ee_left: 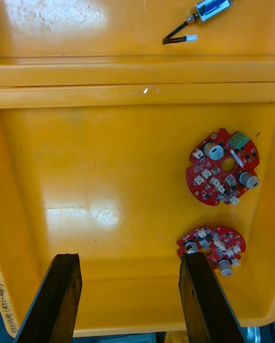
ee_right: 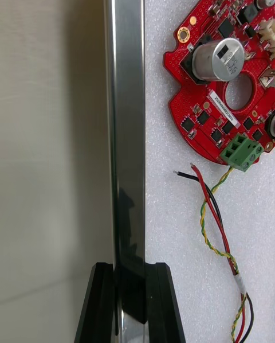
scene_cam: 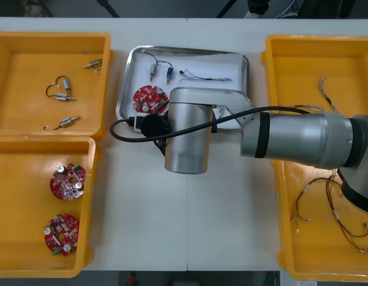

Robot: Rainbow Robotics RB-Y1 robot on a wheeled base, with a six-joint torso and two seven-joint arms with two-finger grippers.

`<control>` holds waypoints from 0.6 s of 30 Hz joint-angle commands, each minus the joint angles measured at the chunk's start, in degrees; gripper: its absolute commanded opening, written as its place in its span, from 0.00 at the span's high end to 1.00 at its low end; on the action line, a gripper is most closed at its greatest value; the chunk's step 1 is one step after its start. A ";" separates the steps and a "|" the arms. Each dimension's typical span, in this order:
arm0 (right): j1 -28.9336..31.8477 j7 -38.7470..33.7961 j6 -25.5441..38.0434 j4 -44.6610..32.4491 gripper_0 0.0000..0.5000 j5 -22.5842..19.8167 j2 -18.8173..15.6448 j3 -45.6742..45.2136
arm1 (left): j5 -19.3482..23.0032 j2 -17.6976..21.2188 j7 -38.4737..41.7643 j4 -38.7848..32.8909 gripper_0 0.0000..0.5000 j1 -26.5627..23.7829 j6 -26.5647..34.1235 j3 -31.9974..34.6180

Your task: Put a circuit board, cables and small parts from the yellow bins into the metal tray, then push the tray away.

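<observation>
Tray (ee_right: 126, 119) shiny-rimmed, white inside | right gripper (ee_right: 130, 267) clenched on rim | left gripper (ee_left: 129, 257) released over yellow bin (ee_left: 86, 165)

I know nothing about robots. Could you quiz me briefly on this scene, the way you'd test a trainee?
1. True or false: the right end effector is shut on the rim of the metal tray.
2. How many circuit boards lie in the yellow bin in front of the left end effector? A) one B) two C) four
3. Fill in: the left end effector's fingers stand ____ (open or shut).

Key: 1 true; 2 B; 3 open.
</observation>
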 commanded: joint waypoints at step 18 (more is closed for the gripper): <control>-7.39 10.32 -19.78 17.08 1.00 3.60 2.29 0.41 | 0.03 2.69 -5.60 -1.43 0.00 0.94 0.36 1.27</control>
